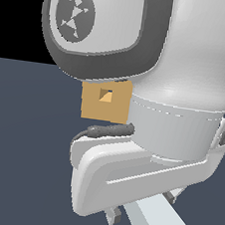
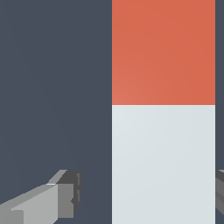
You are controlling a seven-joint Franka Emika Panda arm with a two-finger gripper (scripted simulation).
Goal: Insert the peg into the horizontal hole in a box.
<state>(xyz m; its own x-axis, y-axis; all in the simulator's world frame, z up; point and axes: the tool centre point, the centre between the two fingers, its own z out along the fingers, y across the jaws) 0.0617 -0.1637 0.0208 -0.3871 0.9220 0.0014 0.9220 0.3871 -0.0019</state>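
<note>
Peg (image 2: 163,131): pale grey-white for most of its length, one end red-orange, sharp straight colour break betw. the two, no pattern. Box (image 1: 116,110): plain tan/light brown; hole (image 1: 105,95) shows as darker brown square w/ lighter tan patch inside, at 12 o'clock from box centre. Gripper (image 2: 146,194) fingers (image 2: 52,199) mid-grey w/ darker grey tips. Arm (image 1: 182,93) white w/ dark grey panels. Floor (image 2: 52,87) flat slate blue.

Matt, smooth peg (image 2: 163,131); flat matt tan box (image 1: 105,103); satin white plastic-looking arm shell (image 1: 190,69), matt tabletop (image 1: 24,148).
</note>
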